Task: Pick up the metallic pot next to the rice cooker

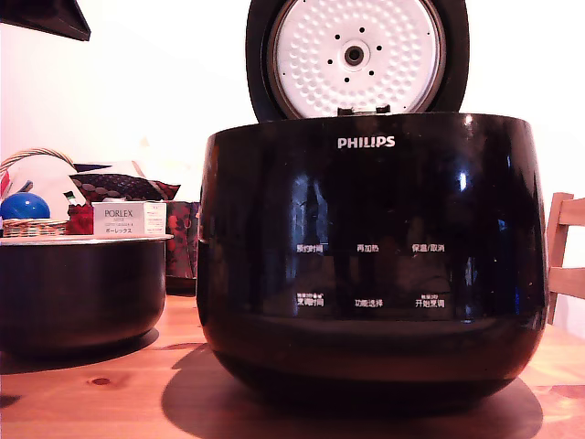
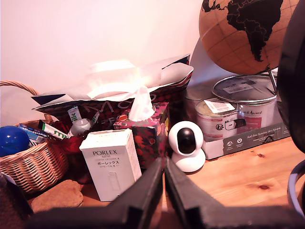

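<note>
we judge the task barely begun: the pot [image 1: 78, 291] sits untouched on the bench [image 1: 110, 389] at the exterior view's left, just beside the cooker [image 1: 370, 256] with its lid up. our claw [image 2: 164, 188] has its fingers together, holding nothing, aimed at clutter along the bench's back edge: a basket [image 2: 31, 164], a porlex box [image 2: 112, 162], a small camera [image 2: 187, 145], a globe [image 2: 243, 31] against a pale wall.
</note>
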{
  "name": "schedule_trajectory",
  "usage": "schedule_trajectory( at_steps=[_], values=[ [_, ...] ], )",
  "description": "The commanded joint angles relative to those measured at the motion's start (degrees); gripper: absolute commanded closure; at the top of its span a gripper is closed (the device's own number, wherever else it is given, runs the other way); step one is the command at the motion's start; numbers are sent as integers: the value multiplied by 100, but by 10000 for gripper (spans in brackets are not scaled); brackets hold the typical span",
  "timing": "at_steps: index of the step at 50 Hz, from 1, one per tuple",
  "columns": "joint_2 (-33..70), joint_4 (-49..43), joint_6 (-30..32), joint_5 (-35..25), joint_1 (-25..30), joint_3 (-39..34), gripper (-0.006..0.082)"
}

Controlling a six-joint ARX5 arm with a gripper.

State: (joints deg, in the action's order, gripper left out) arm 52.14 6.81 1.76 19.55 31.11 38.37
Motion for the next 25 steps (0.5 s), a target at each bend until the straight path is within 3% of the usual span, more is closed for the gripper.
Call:
schedule_trajectory(
  at_steps=[1,18,25],
  values=[
    [-42,264,20,-4,7,-146,791],
    [-42,710,31,-2,-46,-144,791],
    [-52,501,625,-90,-282,-31,791]
  ],
)
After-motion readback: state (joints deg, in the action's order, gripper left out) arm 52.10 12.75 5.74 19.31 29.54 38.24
